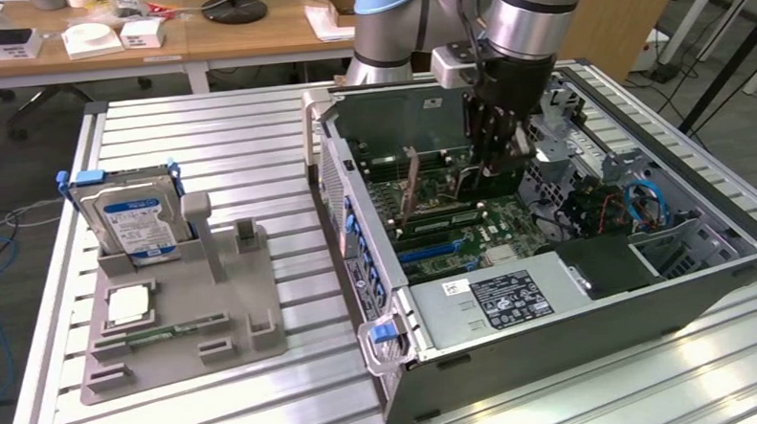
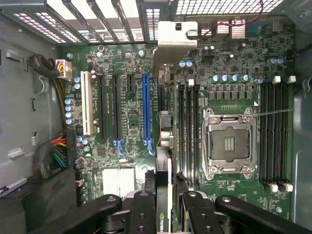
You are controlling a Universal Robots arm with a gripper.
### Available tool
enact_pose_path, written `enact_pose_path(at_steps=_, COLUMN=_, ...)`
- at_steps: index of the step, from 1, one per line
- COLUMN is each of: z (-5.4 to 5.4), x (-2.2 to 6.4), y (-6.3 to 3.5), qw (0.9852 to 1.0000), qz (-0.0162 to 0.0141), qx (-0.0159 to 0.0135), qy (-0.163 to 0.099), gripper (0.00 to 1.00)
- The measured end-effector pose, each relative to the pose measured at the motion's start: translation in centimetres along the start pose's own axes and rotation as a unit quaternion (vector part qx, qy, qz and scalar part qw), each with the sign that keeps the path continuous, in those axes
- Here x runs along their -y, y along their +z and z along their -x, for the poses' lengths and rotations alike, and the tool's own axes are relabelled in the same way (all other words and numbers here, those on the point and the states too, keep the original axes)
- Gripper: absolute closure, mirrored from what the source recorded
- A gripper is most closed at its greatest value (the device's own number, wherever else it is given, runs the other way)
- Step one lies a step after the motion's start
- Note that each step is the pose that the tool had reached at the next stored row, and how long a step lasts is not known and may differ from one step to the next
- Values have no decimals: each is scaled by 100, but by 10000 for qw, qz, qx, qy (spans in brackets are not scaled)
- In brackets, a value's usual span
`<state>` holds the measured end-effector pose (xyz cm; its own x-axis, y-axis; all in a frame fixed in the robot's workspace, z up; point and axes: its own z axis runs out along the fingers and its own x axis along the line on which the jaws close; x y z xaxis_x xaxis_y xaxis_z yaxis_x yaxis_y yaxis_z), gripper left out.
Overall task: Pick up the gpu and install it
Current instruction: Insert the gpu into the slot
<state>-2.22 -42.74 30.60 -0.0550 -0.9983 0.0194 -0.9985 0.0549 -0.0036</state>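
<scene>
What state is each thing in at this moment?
fingers: shut on gpu.
gpu: held edge-on over the motherboard; cannot tell whether it is seated.
case: on its side, side panel off.
CPU socket: empty.
blue slot: empty.
hard drive: upright in grey holder.

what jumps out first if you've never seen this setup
The open computer case on the slatted metal table, with the robot arm reaching down into it, catches the eye first. In the wrist view the tool grips the gpu edge-on over the motherboard, between the blue slot and the empty processor socket. At the exterior view's left, a hard drive stands upright in a grey holder.
</scene>
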Motion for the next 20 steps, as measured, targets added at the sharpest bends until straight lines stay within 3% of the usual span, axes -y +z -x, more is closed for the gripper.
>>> enact_pose_path(at_steps=20, z=-164, x=-13, y=29, qw=10000, qz=-1, qx=0, qy=-41, gripper=74)
